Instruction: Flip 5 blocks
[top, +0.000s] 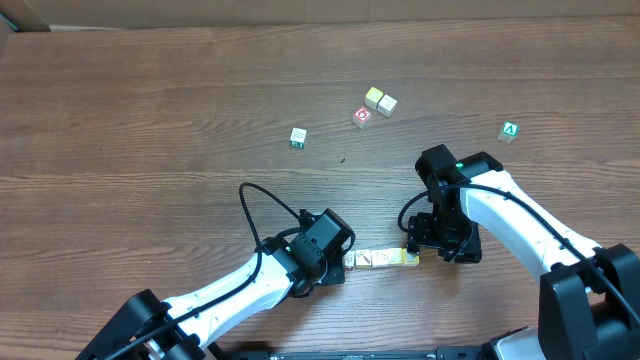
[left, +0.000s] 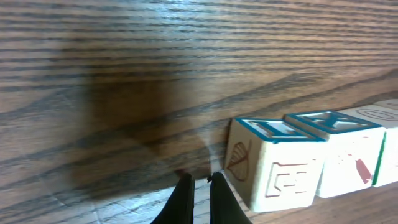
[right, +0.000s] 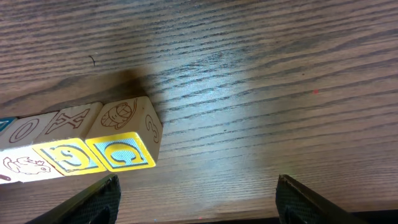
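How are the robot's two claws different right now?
The left gripper is shut, while the right gripper is open wide. The left gripper sits at the left end of the row of blocks, and the right gripper sits at the right end. Both are low beside the blocks and hold nothing.
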